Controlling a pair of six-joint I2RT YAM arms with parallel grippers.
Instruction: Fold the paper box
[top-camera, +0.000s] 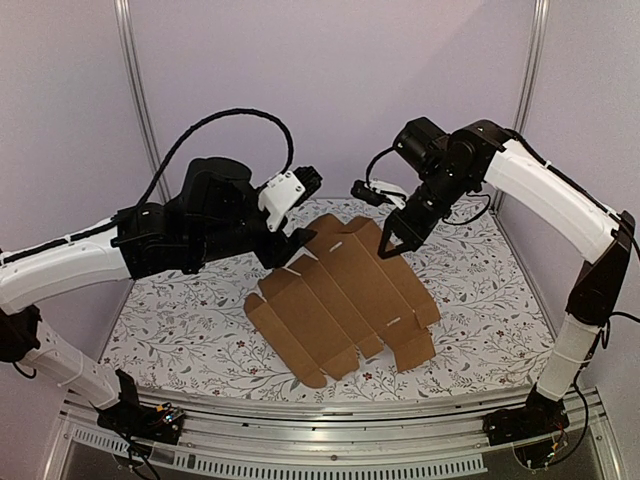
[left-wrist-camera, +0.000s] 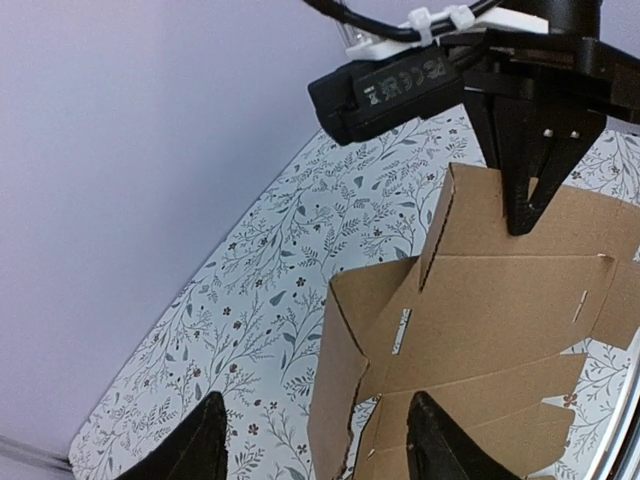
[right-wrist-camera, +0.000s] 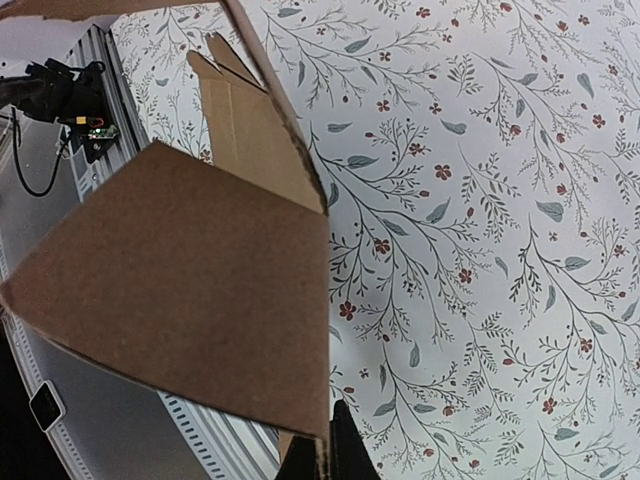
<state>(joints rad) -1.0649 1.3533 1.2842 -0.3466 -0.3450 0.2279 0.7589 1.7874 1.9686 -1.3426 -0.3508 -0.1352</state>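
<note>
Right jaws tight on a far flap of the paper box (top-camera: 340, 290), left jaws wide astride its far-left edge.

Brown die-cut paper box (top-camera: 340, 300), unfolded sheet, far flap raised.

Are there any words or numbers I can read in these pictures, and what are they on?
No text here can be read.
Black block at the top of the left wrist view: raised lettering, upside down and too blurred to read.
Paper box: plain brown, no print.
Table cover: only leaves and small flowers, no words.
</note>
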